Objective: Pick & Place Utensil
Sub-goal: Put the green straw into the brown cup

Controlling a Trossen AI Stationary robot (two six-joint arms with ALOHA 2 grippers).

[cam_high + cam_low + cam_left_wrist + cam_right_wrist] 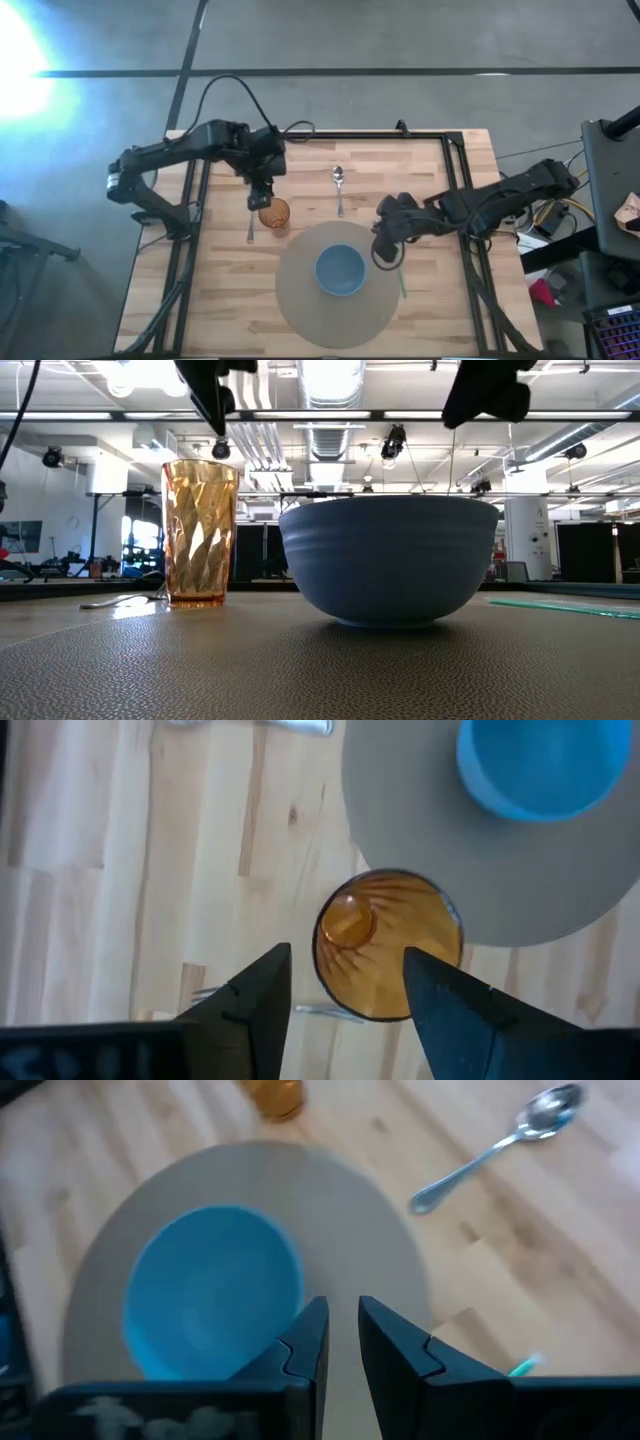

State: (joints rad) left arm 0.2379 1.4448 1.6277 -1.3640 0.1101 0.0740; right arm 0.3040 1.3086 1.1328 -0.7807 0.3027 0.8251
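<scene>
Both arms hovering above the setting, no utensil picked up yet.

The left gripper [262,190], fingers spread, is hanging over the amber ribbed glass [388,943]; the right gripper [343,1342], fingers nearly together and holding nothing, is hanging beside the blue bowl [341,270]. The silver metal spoon [339,186] is lying free on the wooden table [440,185].

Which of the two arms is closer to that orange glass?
The left. Its gripper hovers just above the amber glass, fingers open. The right gripper hangs across the table, by the round mat's edge beyond the blue bowl.
</scene>
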